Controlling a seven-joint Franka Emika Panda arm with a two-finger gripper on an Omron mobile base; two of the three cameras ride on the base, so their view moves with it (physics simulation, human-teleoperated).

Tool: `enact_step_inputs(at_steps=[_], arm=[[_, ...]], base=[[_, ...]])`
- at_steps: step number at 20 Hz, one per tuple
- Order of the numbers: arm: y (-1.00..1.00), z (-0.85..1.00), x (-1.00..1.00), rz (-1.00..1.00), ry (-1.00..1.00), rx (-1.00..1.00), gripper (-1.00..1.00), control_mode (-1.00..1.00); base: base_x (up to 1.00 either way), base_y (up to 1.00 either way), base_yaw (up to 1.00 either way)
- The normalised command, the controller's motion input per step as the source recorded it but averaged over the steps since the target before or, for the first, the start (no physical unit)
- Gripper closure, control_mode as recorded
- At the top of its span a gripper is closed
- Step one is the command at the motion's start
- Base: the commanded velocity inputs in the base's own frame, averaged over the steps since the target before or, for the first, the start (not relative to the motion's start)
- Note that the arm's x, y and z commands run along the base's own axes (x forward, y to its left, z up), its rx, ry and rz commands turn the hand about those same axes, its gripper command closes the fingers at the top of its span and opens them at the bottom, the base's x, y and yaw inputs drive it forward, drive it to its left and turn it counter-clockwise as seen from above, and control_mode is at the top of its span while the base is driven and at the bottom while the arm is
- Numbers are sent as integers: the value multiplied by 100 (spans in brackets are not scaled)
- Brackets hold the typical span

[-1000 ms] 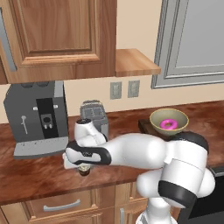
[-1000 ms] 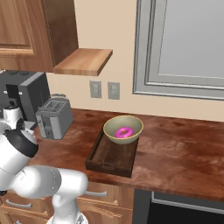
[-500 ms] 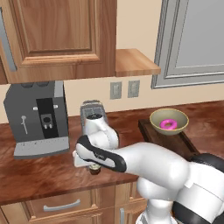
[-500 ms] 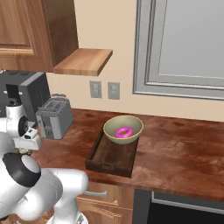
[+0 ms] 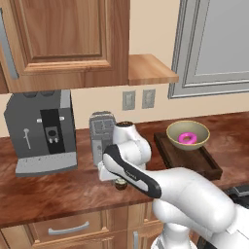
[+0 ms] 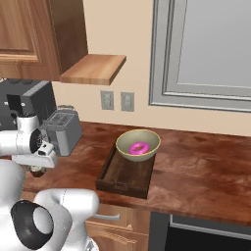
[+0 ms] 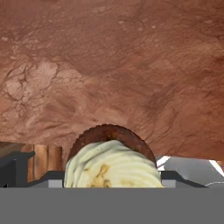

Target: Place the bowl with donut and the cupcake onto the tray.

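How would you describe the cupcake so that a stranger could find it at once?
Start at the grey toaster on the brown counter. Just in front of it, under the gripper, is the cupcake. It is tiny, with a dark brown base and pale cream top, unlike the pink donut.

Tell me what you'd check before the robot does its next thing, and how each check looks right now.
1. Bowl with the pink donut already on the tray: ok.
2. Cupcake between the fingers of the gripper: ok in the hand view, where it sits right at the fingertips.
3. Grip firm on the cupcake: cannot tell; the contact is hidden.
4. Cupcake lifted off the counter: cannot tell.
5. Free room on the tray for the cupcake: ok; bare slats show in front of the bowl.
6. Toaster close beside the hand, a possible bump: not ok.
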Motion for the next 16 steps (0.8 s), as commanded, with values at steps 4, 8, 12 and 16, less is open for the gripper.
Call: enact_step_inputs(at_steps=[4, 8, 12, 16], arm=[[-51, 36, 0, 0, 0, 0, 100, -100], [-55, 36, 0, 0, 0, 0, 100, -100], [-58, 32, 0, 0, 0, 0, 100, -100], [-56, 9, 0, 0, 0, 0, 100, -100]], base=[[0, 0, 0], [0, 0, 0], [0, 0, 0], [0, 0, 0]])
